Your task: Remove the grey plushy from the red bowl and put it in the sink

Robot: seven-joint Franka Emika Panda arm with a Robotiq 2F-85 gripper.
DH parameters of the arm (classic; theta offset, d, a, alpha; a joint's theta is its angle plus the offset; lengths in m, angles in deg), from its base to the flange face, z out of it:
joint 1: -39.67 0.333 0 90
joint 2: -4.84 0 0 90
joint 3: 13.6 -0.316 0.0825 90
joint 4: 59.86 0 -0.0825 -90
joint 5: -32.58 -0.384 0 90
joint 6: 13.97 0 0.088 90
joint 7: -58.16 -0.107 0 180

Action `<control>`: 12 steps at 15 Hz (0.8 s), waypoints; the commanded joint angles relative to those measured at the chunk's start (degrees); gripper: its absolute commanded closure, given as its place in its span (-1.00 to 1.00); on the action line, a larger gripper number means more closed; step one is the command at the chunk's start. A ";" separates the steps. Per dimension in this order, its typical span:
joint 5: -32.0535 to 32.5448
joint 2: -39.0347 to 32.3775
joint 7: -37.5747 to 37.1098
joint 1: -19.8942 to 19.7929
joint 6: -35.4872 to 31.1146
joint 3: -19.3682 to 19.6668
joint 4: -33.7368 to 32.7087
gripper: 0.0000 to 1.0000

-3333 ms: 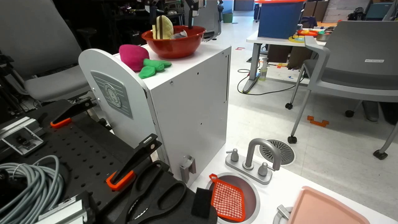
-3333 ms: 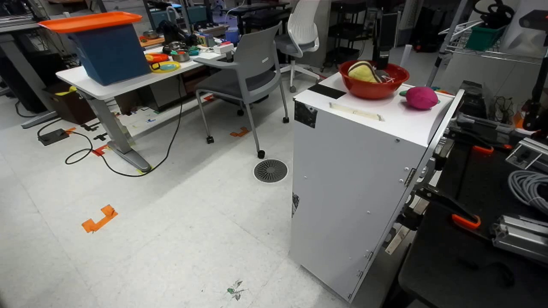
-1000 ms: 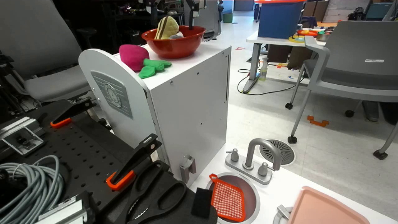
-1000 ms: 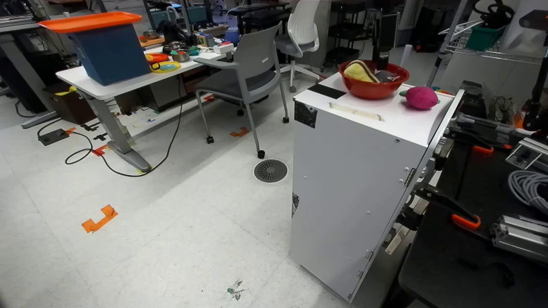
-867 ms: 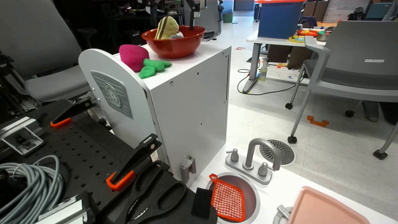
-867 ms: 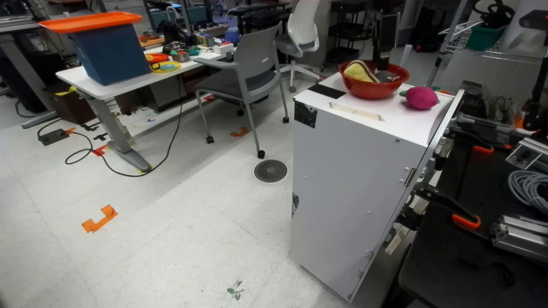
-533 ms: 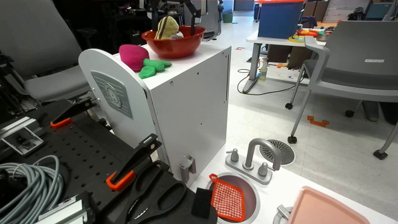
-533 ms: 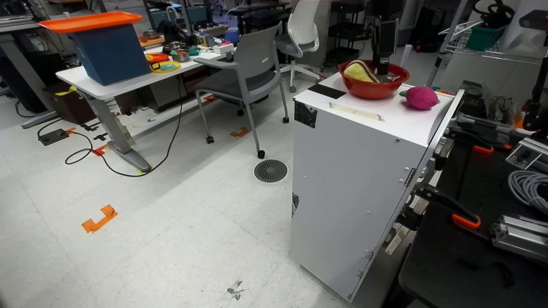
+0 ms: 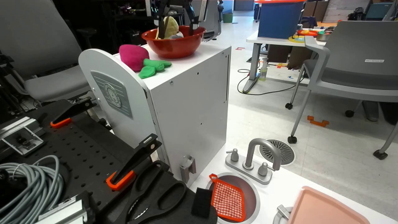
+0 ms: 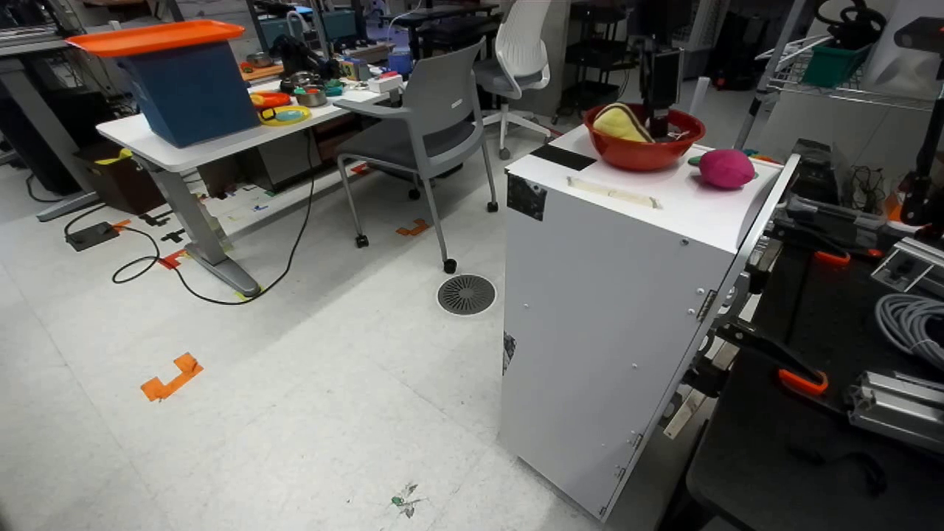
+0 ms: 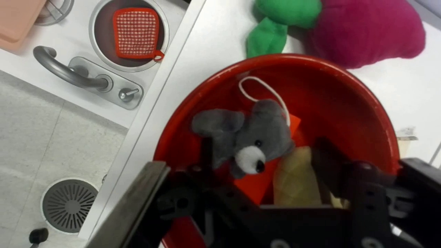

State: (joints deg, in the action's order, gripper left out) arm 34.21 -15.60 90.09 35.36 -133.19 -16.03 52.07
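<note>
The plushy [image 11: 246, 136] lies in the bowl [image 11: 344, 103], its head just beside the yellow toy [image 11: 298, 179] and seemingly touching it. The claw [image 9: 176, 35], at the bowl's mouth, is spread wide with nothing in its hold; since it appears to straddle both, it would do well to shift toward the plushy's body, then close low and firmly, leaving the yellow toy behind. A straight lift should come before the swing to the sink [image 11: 103, 34], where the mitt [image 11: 137, 33] fills much of the basin and a low release would suit.
</note>
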 commanded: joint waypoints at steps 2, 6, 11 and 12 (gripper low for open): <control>1.15 -0.70 0.59 -0.17 2.05 -0.07 -2.08 0.29; 1.34 -0.54 0.57 -0.12 1.90 -0.10 -2.18 0.90; 1.40 -0.12 0.67 -0.08 1.45 -0.19 -1.86 0.96; 1.33 0.03 0.82 -0.10 1.29 -0.25 -1.72 0.98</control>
State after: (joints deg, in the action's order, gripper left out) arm 34.89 -15.62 90.09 35.38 -133.06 -16.04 51.39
